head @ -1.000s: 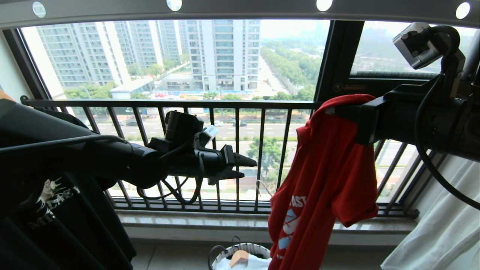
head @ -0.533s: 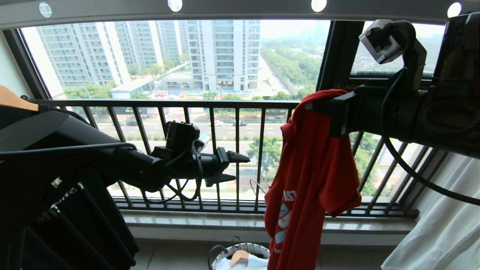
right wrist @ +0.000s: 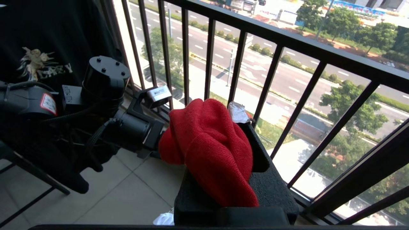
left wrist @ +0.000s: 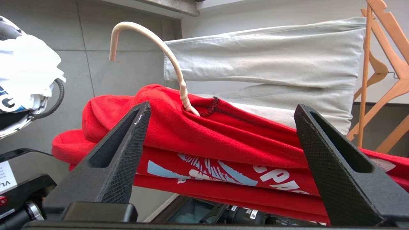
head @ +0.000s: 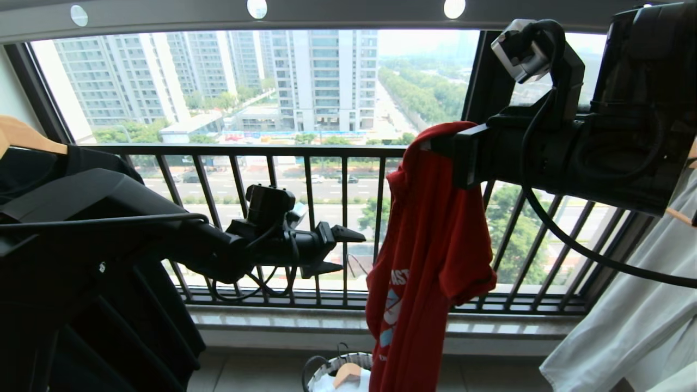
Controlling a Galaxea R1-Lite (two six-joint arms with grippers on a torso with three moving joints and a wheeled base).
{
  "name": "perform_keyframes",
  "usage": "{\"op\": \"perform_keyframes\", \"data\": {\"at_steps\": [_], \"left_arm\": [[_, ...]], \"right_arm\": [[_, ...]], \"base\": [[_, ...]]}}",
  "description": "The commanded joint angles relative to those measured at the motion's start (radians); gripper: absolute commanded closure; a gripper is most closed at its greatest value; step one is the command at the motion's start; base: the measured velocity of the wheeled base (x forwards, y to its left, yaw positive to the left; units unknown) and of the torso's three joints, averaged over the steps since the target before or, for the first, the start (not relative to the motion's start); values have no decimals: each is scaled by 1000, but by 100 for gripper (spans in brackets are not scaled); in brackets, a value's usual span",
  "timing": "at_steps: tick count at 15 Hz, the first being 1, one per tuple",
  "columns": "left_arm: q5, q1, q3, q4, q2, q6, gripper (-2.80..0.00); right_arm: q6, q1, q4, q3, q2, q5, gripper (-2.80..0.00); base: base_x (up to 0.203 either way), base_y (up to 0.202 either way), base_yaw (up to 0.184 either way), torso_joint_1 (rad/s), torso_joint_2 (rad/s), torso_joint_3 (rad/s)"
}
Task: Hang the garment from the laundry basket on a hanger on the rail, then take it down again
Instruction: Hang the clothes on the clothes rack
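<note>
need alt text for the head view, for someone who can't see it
The right gripper, raised high on the right, holds a red T-shirt that hangs down before a dark barred window railing. The left gripper points at the shirt from the left, jaws open and empty. A laundry basket stands on the floor below.

A laundry balcony of a high-rise flat is shown. Tower blocks (head: pixel 321 76) and a road far below are seen through a dark barred railing (head: pixel 272 152). Clothes are hung from a perforated rail (head: pixel 348 13) overhead, and a laundry basket (head: pixel 337 365) is set on the tiled floor (right wrist: pixel 127 198).
</note>
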Motion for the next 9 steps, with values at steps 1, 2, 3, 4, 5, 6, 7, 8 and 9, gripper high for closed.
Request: {"op": "perform_keyframes", "data": {"at_steps": [1,2,3,4,5,6,7,8,9], "left_arm": [[-3,0,-1,-3,7,-5,-280],[-3,0,-1,-3,9,-5,-280],[-3,0,-3,-3,11,-5,-280],[-3,0,-3,-7,14,-5,-280],[-3,1,-2,-19,17,-5,-280],[1,2,-1,-33,20,-5,-280],[14,3,0,-50,27,-6,-280],[23,5,0,-60,30,-11,-280],[23,3,0,-61,32,-12,-280]], "right_arm": [[-1,12,-6,-13,20,-1,0],[-2,17,-10,-25,30,-2,0],[-2,22,-12,-40,37,-2,0],[-2,30,-12,-57,46,-3,0],[-2,38,-12,-64,49,-3,0],[-2,46,-12,-66,50,-3,0],[-2,50,-12,-68,50,-3,0],[-2,54,-12,-70,50,-3,0],[-2,58,-12,-70,48,-3,0]], "base": [[0,0,0,0,0,0],[0,0,0,0,0,0],[0,0,0,0,0,0],[0,0,0,0,0,0],[0,0,0,0,0,0],[0,0,0,0,0,0],[0,0,0,0,0,0],[0,0,0,0,0,0],[0,0,0,0,0,0]]}}
